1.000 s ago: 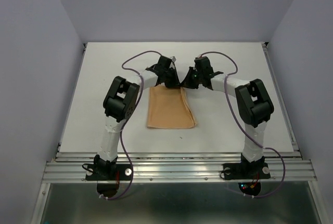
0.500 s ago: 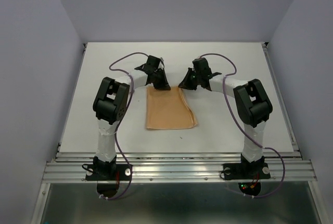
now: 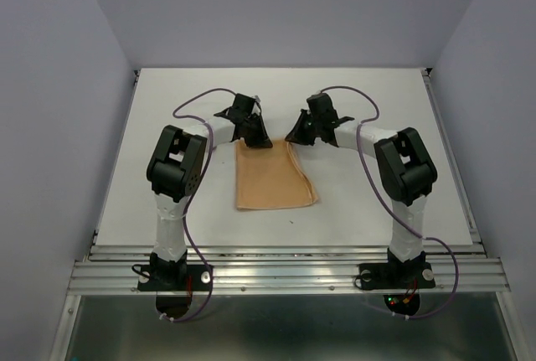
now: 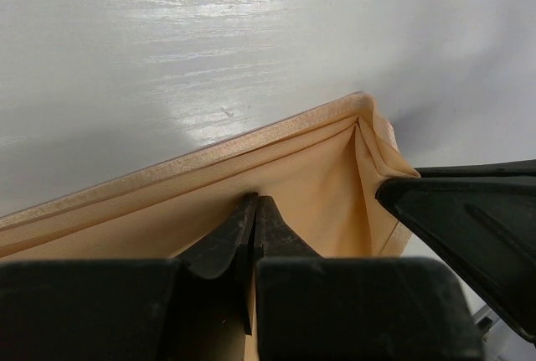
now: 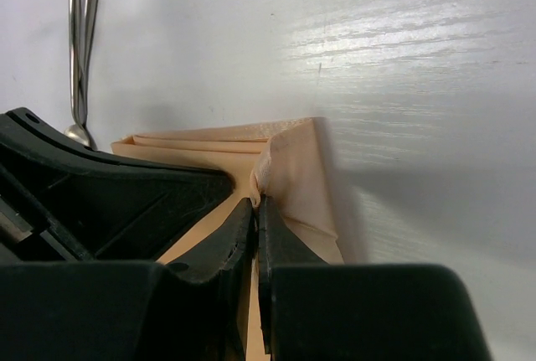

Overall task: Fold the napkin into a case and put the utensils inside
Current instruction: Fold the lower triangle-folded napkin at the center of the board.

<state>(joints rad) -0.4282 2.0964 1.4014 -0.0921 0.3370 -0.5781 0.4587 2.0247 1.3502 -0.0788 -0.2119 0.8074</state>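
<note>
The peach-orange napkin lies folded into an upright oblong at the table's middle. My left gripper is at the middle of its far edge and my right gripper at its far right corner. In the left wrist view the fingers are pressed together on the cloth, just inside its layered far edge. In the right wrist view the gripper is shut, with a nub of napkin sticking out at the tips. Thin silver utensils lie beyond the napkin, partly hidden behind the left gripper.
The white table is walled by pale lilac panels on three sides. A metal rail runs along the near edge, where both arm bases are bolted. Purple cables loop over each forearm.
The two grippers were close together at the napkin's far right corner. The left gripper has moved left to the middle of the far edge. The right gripper has hardly moved.
</note>
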